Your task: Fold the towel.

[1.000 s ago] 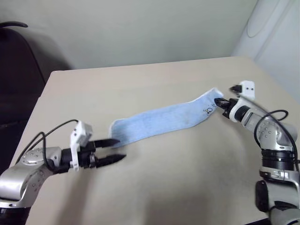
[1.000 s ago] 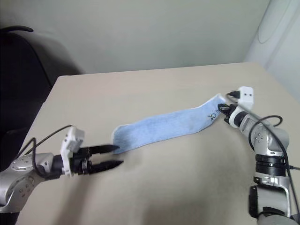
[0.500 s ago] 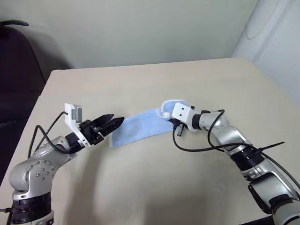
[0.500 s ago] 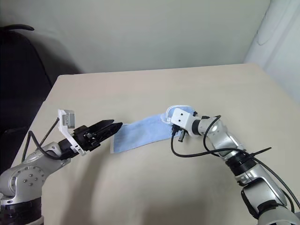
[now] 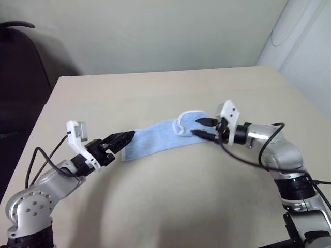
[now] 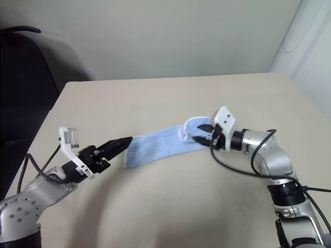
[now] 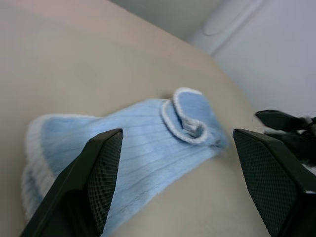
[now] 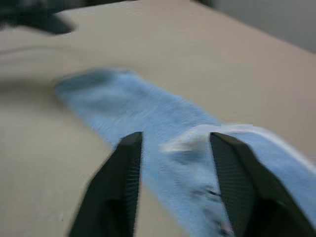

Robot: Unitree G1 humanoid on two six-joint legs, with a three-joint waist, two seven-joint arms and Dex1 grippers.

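One fold is pretty much laid in already: the towel (image 5: 155, 139) is stretched across the middle of the counter (image 5: 155, 93) as a long blue strip, with its right end flipped back over itself in a loose, puffy flap. The right hand (image 5: 202, 127) is parked at that flap with its fingers partly spread and nothing held, as far as can be judged. The left hand (image 5: 125, 137) is spread wide, empty, tips right at the strip's left end.

What could go wrong from here: the flap isn't pressed flat, so it could easily be dragged or flicked open if it's brushed by the right fingers. The fold also looks a bit skewed, so edges may end up misaligned. And if only the top layer is pinched at the left end, the strip could get bunched up instead of folded cleanly.
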